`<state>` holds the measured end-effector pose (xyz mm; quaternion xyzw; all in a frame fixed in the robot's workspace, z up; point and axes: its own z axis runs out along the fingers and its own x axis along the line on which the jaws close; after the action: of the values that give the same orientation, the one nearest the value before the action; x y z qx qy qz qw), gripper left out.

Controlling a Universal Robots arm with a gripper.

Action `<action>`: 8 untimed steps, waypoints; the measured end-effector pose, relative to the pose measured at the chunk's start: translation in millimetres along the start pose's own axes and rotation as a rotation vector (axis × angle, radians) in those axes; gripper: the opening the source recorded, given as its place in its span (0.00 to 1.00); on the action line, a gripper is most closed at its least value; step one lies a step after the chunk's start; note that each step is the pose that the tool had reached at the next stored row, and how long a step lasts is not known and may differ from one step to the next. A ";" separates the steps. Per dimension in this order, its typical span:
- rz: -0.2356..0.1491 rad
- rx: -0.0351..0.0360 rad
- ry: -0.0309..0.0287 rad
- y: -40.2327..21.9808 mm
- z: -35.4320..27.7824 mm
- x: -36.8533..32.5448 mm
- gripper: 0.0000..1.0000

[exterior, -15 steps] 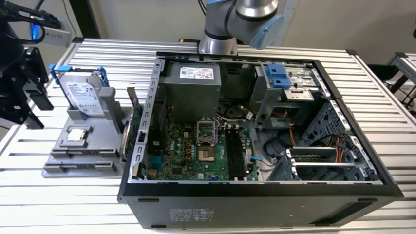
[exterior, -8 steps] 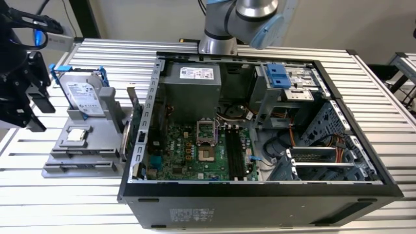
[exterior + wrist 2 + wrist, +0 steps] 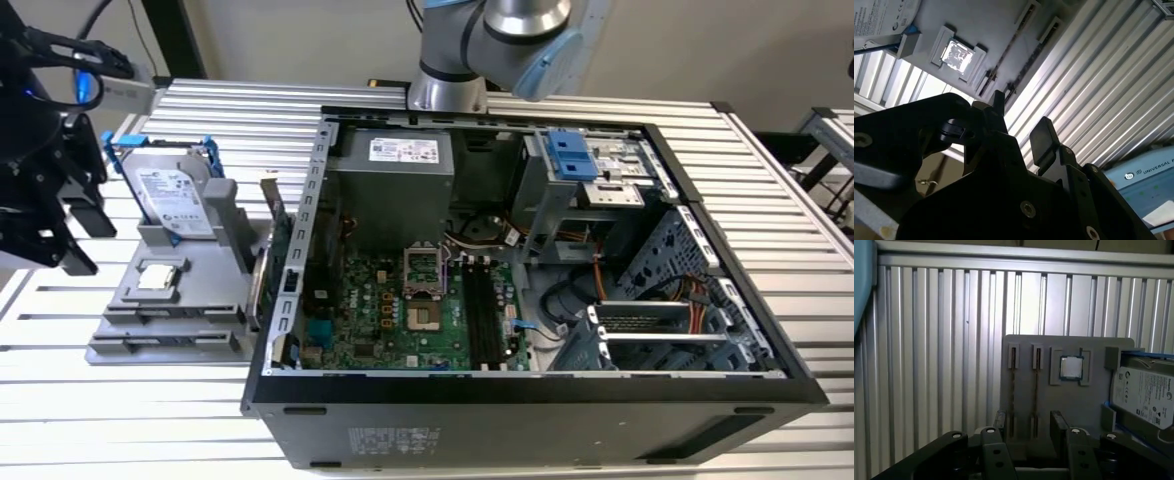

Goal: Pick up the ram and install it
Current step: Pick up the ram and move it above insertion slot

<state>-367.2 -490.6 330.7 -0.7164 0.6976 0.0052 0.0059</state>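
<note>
Partly cropped, the claw (image 3: 1029,420) hangs jaws-apart near the grey tray (image 3: 1097,344).

Bright light washes the ribbed worktop (image 3: 747,180) in the exterior view. In the second wrist view, glare whitens the square chip (image 3: 958,54); the claw (image 3: 1021,117) sits in shadow.

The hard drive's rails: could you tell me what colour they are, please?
Blue; the rails show best in the exterior view.

Hard drive (image 3: 174,190) and computer case (image 3: 286,300) crowd the tray (image 3: 134,345); above it is open.
</note>
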 end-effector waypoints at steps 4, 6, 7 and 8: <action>0.000 -0.0002 0.0026 0.0 4.4 0.1 1.00; 0.000 -0.0002 0.0028 0.0 6.3 0.1 1.00; 0.000 -0.0001 0.0028 0.0 7.3 0.1 1.00; 0.000 -0.0001 0.0028 0.0 8.4 0.1 1.00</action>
<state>-367.2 -490.6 322.4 -0.7164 0.6976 0.0042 0.0049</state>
